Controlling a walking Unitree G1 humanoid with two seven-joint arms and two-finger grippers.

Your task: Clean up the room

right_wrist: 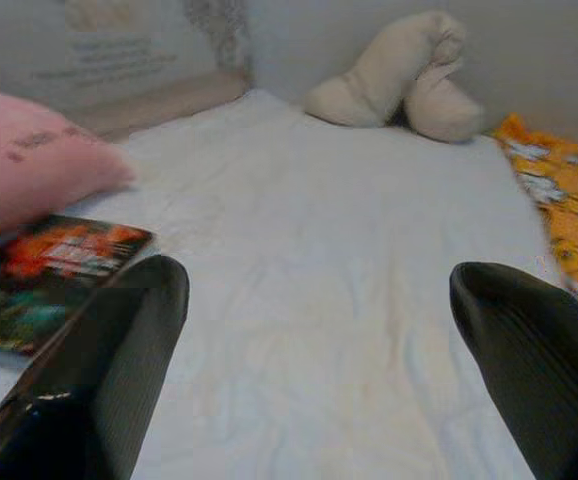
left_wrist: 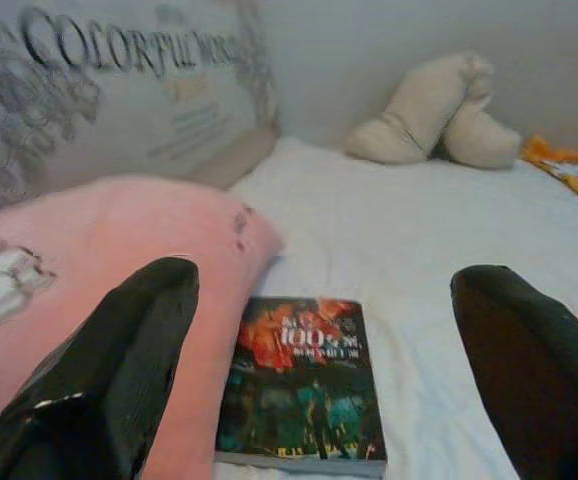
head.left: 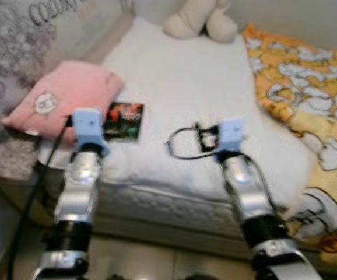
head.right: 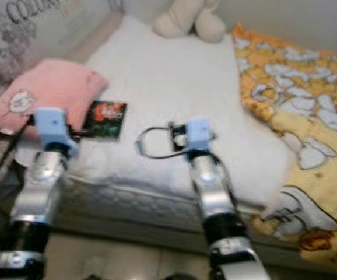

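Note:
A book (head.left: 123, 121) with a dark red and green cover lies flat on the white bed (head.left: 186, 76), right beside a pink pillow (head.left: 63, 96). My left gripper (left_wrist: 324, 278) hovers low over the bed's near edge, open, with the book (left_wrist: 304, 385) just ahead between its black fingers (left_wrist: 119, 370). My right gripper (right_wrist: 319, 272) is open over bare sheet further right; the book (right_wrist: 49, 265) lies off to its side. A cream plush toy (head.left: 200, 20) rests at the far end of the bed. Nothing is held.
An orange and yellow cartoon blanket (head.left: 308, 87) covers the bed's right side and hangs over its edge. A grey panel with lettering (left_wrist: 119, 90) stands behind the pillow. A black cable loop (head.left: 183, 146) hangs by my right wrist. Tiled floor (head.left: 133, 256) lies below.

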